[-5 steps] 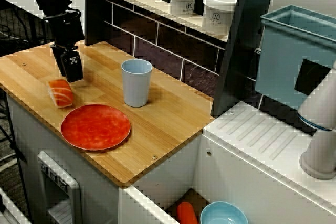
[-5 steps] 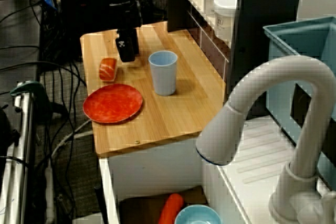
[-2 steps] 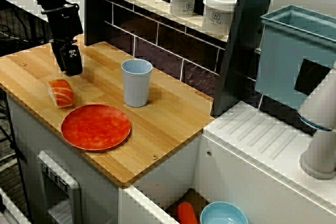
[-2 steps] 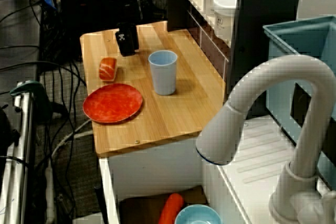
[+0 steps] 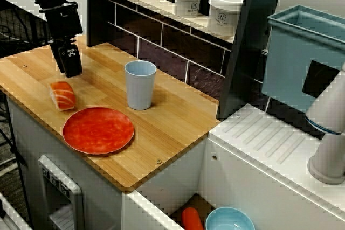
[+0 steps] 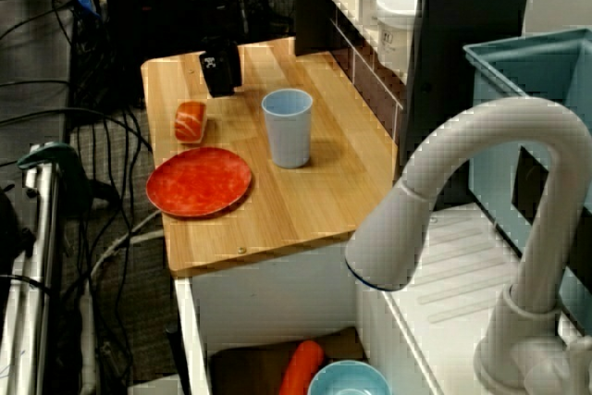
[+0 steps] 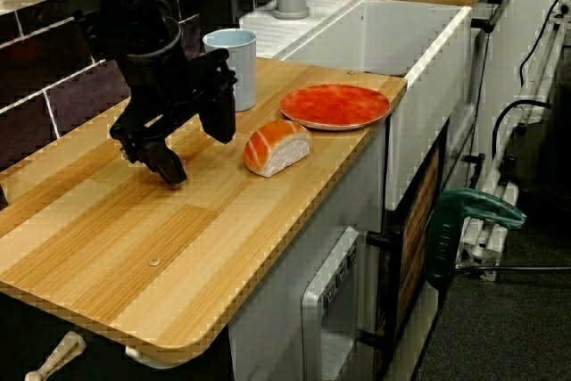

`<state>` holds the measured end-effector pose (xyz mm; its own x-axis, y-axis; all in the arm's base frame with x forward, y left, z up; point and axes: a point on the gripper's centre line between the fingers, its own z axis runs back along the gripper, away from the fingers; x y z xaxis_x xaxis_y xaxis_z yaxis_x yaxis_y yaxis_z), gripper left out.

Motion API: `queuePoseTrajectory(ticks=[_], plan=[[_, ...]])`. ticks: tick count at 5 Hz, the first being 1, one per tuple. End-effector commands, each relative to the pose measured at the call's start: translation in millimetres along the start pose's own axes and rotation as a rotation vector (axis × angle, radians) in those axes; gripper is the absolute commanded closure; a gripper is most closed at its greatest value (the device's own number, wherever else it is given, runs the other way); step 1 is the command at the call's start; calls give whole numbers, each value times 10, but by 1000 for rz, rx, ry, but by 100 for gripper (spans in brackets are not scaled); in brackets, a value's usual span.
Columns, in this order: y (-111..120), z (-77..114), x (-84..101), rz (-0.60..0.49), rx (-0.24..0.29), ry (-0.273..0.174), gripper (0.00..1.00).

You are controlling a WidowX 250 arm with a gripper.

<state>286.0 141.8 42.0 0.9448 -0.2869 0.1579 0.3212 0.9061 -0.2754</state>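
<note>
A black robot hand [image 7: 194,144] hangs low over a light wooden surface [image 7: 134,247], its two fingers [image 7: 168,165] spread wide with nothing between them. Just beside the hand, on the side away from the wall, a piece of salmon sushi [image 7: 277,147], orange on white rice, lies on the bare wood, apart from both fingers. Past the sushi, farther from the hand, sits a round red plate [image 7: 335,105] with nothing on it. A pale blue plastic cup [image 7: 239,69] stands upright behind the hand, toward the dark tiled wall.

As things lie, the sushi is ungrasped and off the plate; the plate and the cup are untouched.

In the view from the surface's end, the nearer fingertip comes close to the wood, but I cannot tell whether it touches. In the two views from the sink side the hand [image 5: 69,69] reads as one dark block, and the gap between its fingers is hidden. Down in the sink, an orange object [image 6: 301,367] and a light blue bowl [image 6: 347,381] are cut off by the frame.
</note>
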Motion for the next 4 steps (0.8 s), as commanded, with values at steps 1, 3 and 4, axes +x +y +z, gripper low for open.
queuePoseTrajectory(ticks=[1, 3, 4], plan=[[14, 198, 103, 2, 29, -31, 0], [-2, 230, 136, -11, 49, -21, 0], [-55, 263, 54, -53, 68, -47, 0]])
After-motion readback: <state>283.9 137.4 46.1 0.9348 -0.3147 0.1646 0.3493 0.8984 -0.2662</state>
